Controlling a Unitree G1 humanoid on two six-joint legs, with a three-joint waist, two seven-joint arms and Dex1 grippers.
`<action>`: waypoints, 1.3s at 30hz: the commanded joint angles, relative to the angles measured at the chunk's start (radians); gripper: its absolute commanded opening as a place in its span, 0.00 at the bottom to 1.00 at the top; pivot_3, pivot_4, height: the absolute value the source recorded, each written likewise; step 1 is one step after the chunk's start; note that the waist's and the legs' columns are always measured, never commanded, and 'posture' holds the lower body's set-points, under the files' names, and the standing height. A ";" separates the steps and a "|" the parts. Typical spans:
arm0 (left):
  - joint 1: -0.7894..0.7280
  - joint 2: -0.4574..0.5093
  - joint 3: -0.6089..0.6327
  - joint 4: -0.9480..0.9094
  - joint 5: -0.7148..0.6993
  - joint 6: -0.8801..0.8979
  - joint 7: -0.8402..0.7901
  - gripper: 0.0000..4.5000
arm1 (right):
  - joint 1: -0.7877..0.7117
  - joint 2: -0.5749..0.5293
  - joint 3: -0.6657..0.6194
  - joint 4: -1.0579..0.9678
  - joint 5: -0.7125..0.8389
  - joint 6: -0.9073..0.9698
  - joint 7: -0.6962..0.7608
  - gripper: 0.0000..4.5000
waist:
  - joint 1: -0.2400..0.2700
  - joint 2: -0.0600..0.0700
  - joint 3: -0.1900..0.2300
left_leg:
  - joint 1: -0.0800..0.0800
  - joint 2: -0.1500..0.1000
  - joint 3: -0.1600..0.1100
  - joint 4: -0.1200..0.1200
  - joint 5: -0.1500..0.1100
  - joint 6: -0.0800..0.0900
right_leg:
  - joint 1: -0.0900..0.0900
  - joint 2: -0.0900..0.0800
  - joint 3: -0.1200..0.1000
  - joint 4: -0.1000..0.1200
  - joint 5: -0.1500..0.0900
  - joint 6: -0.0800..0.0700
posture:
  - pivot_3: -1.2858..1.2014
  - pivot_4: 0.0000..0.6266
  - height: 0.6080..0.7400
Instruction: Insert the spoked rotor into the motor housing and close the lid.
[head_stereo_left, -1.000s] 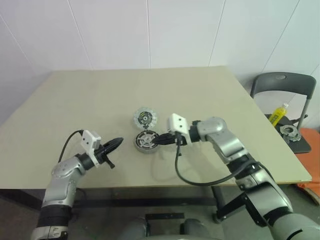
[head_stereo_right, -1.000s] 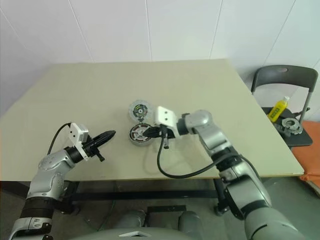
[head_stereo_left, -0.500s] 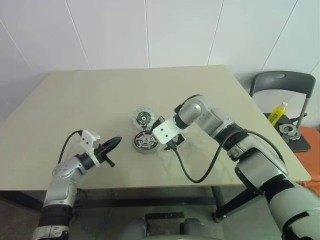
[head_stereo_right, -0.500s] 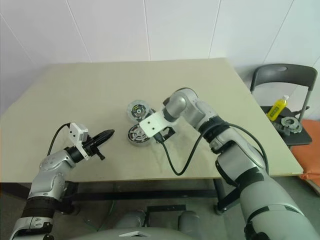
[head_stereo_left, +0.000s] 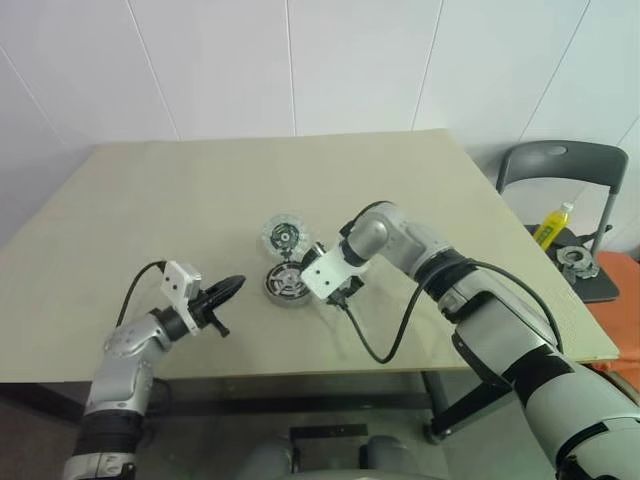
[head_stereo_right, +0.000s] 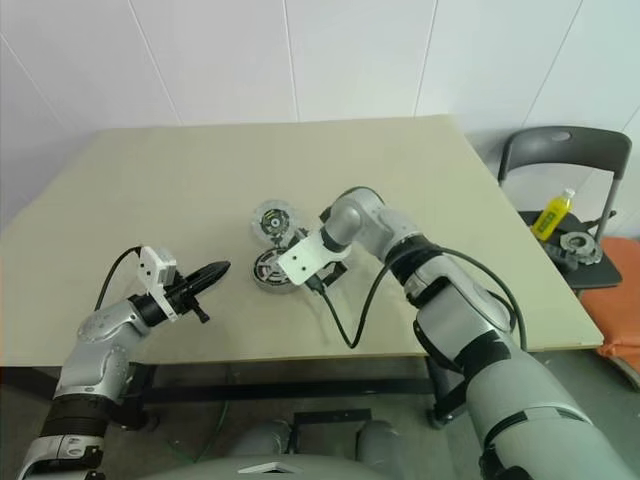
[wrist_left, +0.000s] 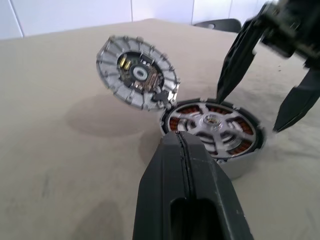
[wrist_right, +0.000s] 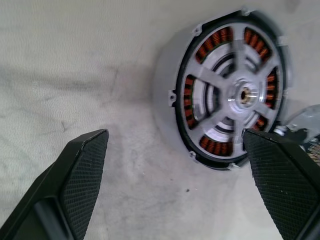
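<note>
Since a second ago my right gripper (wrist_right: 175, 185) has let go and spread wide over the housing (head_stereo_left: 288, 284) at frame centre, rotor (wrist_right: 235, 95) seated; left gripper (head_stereo_left: 228, 288) shut at lower left; next I'd swing the lid (head_stereo_left: 283, 234) down squarely.

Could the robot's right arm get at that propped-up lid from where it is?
Probably yes. The right gripper hangs open just above the motor housing, and the lid leans tilted against the housing's far edge, nothing lying between them. The spoked rotor already sits inside.

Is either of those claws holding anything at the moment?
No. The right gripper stands open above the motor housing; the left gripper is shut on nothing.
</note>
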 joint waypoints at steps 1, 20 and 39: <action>0.019 0.027 0.016 -0.060 -0.023 0.000 -0.023 0.00 | -0.039 0.017 -0.009 0.046 -0.017 -0.030 -0.033 1.00 | -0.001 0.000 0.000 | 0.000 0.000 0.000 0.000 0.000 0.000 | 0.000 0.000 0.000 0.000 0.000 0.000 | 0.52 0.00 1.00; 0.065 0.074 0.045 -0.087 -0.027 0.005 -0.016 0.00 | -0.097 0.064 -0.018 0.191 -0.061 -0.086 -0.096 0.71 | -0.001 0.001 0.001 | 0.003 0.001 -0.002 -0.001 0.000 -0.003 | 0.000 0.003 0.001 0.004 -0.001 -0.006 | 0.52 0.00 1.00; 0.015 0.067 0.030 -0.038 -0.010 -0.007 0.002 0.00 | -0.093 0.038 -0.056 0.182 -0.050 -0.099 -0.073 0.03 | 0.001 0.002 0.001 | 0.003 0.001 -0.002 -0.001 0.001 -0.003 | 0.000 0.003 0.001 0.004 -0.001 -0.006 | 0.52 0.00 1.00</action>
